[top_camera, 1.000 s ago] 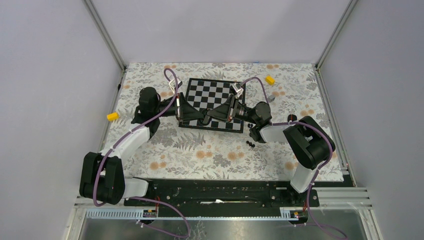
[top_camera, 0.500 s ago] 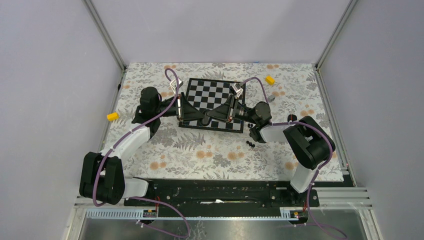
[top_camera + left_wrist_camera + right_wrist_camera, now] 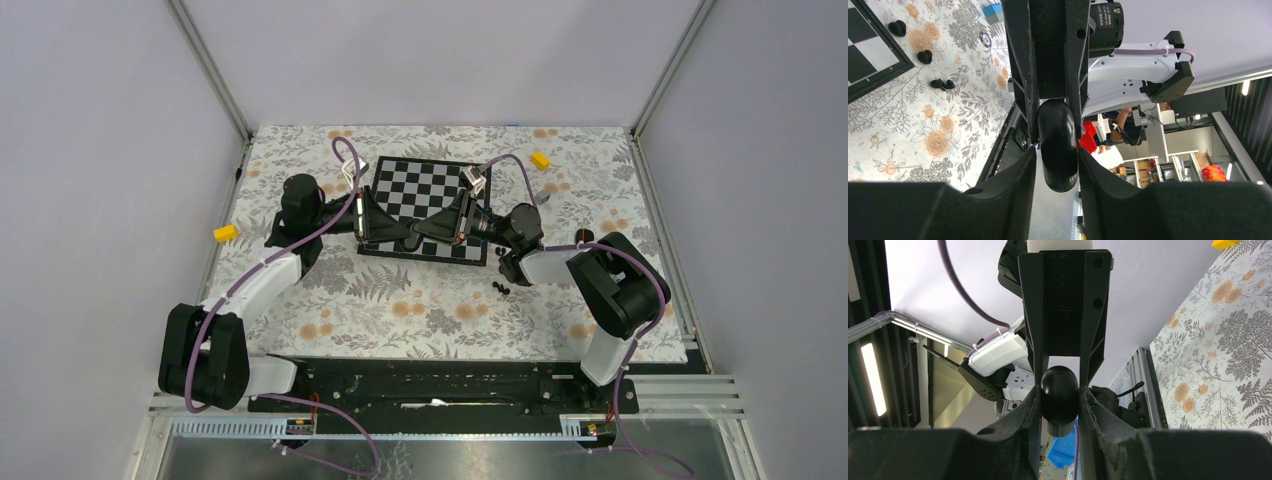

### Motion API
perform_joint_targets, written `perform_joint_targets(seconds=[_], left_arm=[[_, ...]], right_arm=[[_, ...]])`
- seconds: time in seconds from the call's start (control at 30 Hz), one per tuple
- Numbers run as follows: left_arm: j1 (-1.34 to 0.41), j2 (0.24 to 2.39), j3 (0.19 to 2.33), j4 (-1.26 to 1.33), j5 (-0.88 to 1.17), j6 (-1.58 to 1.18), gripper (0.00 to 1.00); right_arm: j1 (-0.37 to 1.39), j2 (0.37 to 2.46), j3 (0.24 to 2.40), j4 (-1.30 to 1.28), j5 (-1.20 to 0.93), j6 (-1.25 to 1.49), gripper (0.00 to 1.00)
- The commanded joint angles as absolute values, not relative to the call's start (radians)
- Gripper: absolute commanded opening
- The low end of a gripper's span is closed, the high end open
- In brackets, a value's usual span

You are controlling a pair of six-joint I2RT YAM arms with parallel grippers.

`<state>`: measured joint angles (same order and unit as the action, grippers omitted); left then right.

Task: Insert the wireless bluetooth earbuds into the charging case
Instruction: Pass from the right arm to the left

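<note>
Over the chessboard [image 3: 425, 190], right tool [image 3: 1059, 392] clamps the one charging case [image 3: 1058, 125]; left tool [image 3: 1057, 152] unclear.

We're scanning every view for lettering, and there's almost nothing. In the left wrist view, up at one o'clock, the black cylindrical motor housing [image 3: 1108, 22] carries a few lines of tiny white print, too small for us to read. From the top, the black-and-white chessboard [image 3: 425, 200] at twelve o'clock shows only plain squares. No word, number or brand is legible.
</note>
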<state>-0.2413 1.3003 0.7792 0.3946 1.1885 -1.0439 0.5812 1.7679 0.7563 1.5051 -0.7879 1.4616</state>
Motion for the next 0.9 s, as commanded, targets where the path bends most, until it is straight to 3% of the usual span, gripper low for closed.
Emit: perform_joint_targets(seconds=[0.0, 0.2, 0.33, 0.43, 0.53, 0.77, 0.87], left_arm=[[-0.245, 1.304, 0.801, 0.466, 1.19, -1.047, 0.32], [-0.245, 1.304, 0.809, 0.483, 1.187, -1.067, 0.24], [-0.243, 1.298, 0.809, 0.548, 1.19, -1.125, 0.11], [-0.239, 1.297, 0.811, 0.619, 1.194, -1.207, 0.07], [-0.231, 1.316, 0.791, 0.801, 1.203, -1.366, 0.05], [-0.225, 1.443, 0.717, 1.55, 1.191, -1.879, 0.0], [-0.225, 1.463, 0.712, 1.588, 1.186, -1.907, 0.0]], right_arm=[[0.583, 1.729, 0.789, 1.68, -0.804, 1.461, 0.0], [0.584, 1.731, 0.779, 1.681, -0.813, 1.451, 0.0], [0.583, 1.746, 0.773, 1.682, -0.853, 1.431, 0.0], [0.583, 1.76, 0.771, 1.683, -0.884, 1.429, 0.0], [0.584, 1.756, 0.775, 1.683, -0.909, 1.426, 0.0], [0.583, 1.753, 0.793, 1.684, -0.943, 1.431, 0.0], [0.583, 1.756, 0.797, 1.683, -0.936, 1.443, 0.01]])
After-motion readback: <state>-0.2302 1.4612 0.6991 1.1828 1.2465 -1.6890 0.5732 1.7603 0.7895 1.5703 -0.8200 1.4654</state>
